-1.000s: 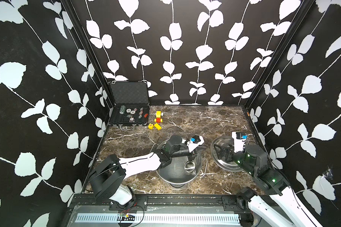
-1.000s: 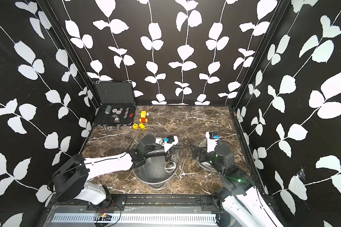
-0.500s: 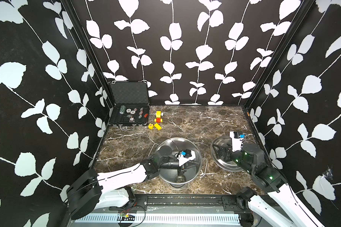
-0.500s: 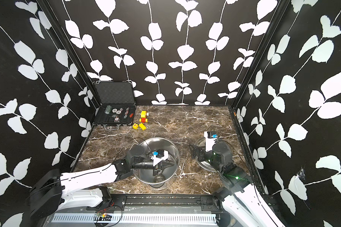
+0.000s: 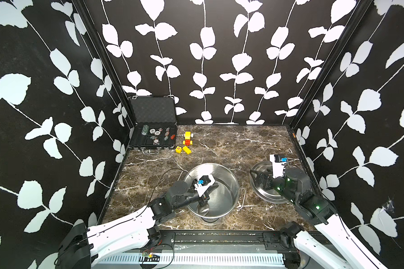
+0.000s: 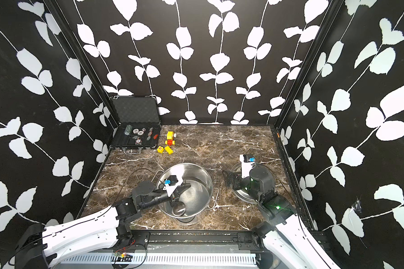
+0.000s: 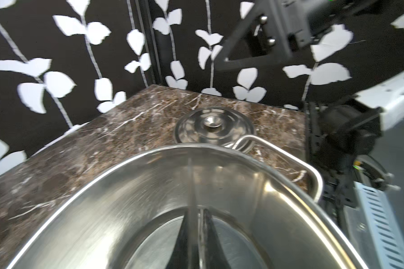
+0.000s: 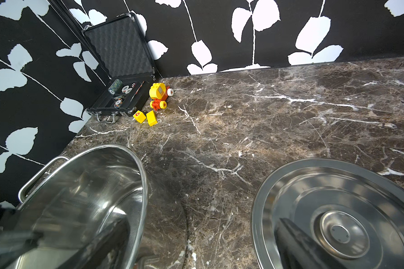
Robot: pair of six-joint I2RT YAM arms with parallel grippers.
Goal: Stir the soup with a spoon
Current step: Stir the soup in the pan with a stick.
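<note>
left gripper point(image 5: 207, 196) sank into pot point(image 5: 230, 184); left wrist view shows spoon point(image 7: 190, 186)

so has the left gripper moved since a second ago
Yes. The left gripper swung from the far rim of the pot toward its near left side, jaws shut on the spoon.

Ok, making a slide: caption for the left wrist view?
Left gripper shut on the spoon inside the steel pot, lid lying beyond.

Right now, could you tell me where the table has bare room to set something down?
Widest: the marble behind the pot and lid, from the toys to the right edge. Smaller: left of the pot, before the case. Crowded: the pot-lid gap, by the right gripper, and the case corner.
</note>
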